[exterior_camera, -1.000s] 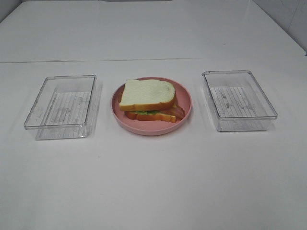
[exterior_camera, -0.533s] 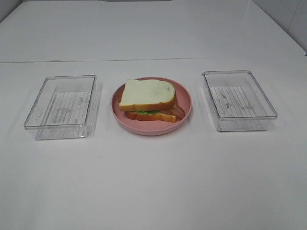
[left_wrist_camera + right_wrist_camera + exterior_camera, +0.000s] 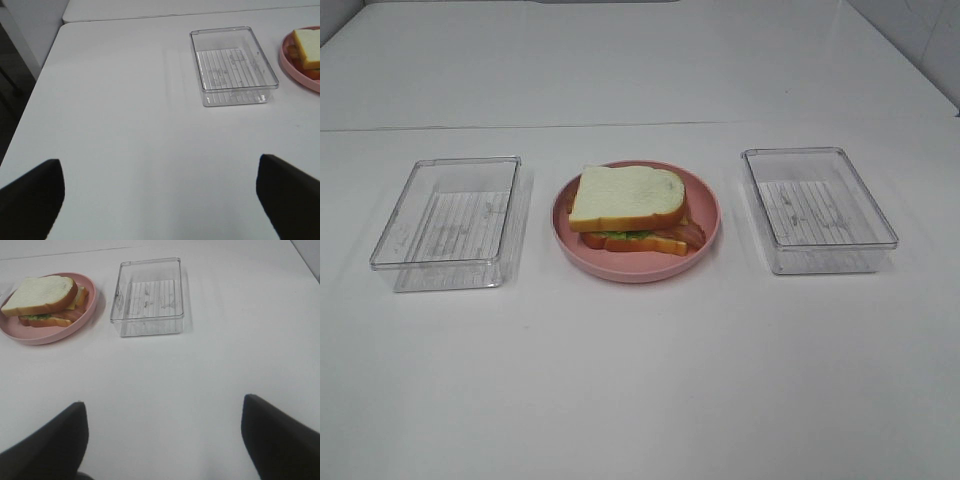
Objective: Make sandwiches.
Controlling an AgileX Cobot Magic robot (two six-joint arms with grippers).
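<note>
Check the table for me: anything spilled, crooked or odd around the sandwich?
Nothing spilled. The sandwich sits on the plate, its layers a bit uneven: bacon pokes out on one side. Both clear boxes look empty and upright, one each side of the plate.

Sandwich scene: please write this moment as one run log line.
sandwich: assembled on pink plate | left tray: empty | right tray: empty | left tool: open, holds nothing | right tool: open, holds nothing
</note>
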